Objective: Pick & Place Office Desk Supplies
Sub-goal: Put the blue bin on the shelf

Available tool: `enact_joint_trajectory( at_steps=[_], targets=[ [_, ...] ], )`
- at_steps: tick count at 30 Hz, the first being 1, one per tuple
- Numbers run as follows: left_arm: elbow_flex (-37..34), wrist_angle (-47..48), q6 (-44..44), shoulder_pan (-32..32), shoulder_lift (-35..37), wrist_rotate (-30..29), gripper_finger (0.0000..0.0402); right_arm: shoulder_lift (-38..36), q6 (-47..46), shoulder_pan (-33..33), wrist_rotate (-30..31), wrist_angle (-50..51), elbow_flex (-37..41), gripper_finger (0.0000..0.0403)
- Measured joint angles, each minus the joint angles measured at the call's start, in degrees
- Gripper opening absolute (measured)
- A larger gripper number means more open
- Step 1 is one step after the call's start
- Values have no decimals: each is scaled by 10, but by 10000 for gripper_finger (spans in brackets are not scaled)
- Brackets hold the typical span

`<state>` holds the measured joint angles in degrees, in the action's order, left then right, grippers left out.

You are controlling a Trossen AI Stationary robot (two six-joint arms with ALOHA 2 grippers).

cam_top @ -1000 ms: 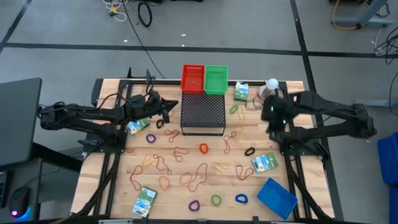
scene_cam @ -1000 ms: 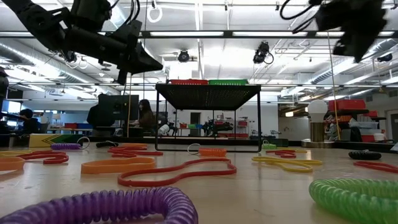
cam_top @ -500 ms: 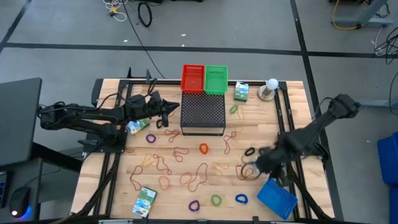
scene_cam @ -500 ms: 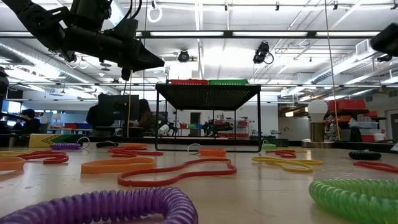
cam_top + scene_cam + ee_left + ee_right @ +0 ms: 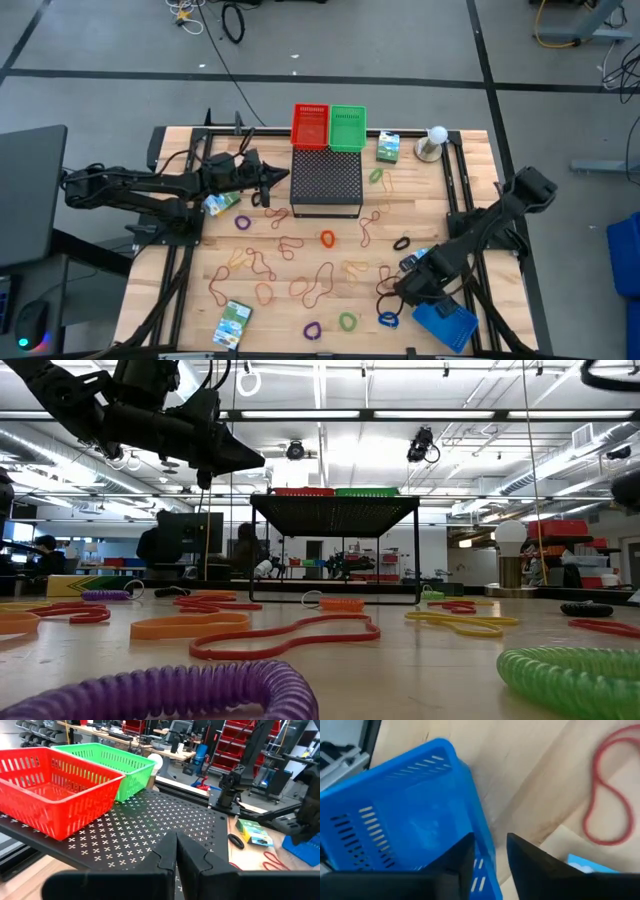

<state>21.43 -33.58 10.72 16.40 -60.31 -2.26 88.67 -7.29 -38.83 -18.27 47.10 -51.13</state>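
Note:
Thin tan, orange and red rubber bands (image 5: 318, 283) lie strewn over the wooden table, with coiled loops among them: purple (image 5: 243, 222), green (image 5: 347, 322), blue (image 5: 388, 320) and black (image 5: 402, 243). Green-white boxes lie flat at the far right (image 5: 388, 148), the near left (image 5: 232, 323) and by the left arm (image 5: 222, 203). A further one (image 5: 414, 262) is partly under the right arm. My left gripper (image 5: 278, 177) (image 5: 176, 851) is shut and hovers at the black perforated box's left edge. My right gripper (image 5: 398, 291) (image 5: 490, 840) is open, low at the blue basket's (image 5: 410, 815) corner.
The black perforated box (image 5: 326, 182) stands at the middle far side, with a red basket (image 5: 310, 127) and a green basket (image 5: 347, 128) on top of it, at its back edge. A white ball on a stand (image 5: 436, 137) is at the far right. The blue basket (image 5: 445, 318) sits at the near right corner.
My right arm has swung from the far right, beside the white ball, toward the table's near edge and down. Its gripper now stands by the blue basket. The left arm has kept still.

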Motion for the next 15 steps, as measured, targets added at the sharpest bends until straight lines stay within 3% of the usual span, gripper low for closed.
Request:
enact_joint_trajectory(
  at_steps=[7,15],
  targets=[
    [0,0,32,0,0,29,12,5,-59,4,-27,2,-2,16],
    [0,0,34,0,0,34,10,-56,-300,28,9,29,-78,10]
  ],
)
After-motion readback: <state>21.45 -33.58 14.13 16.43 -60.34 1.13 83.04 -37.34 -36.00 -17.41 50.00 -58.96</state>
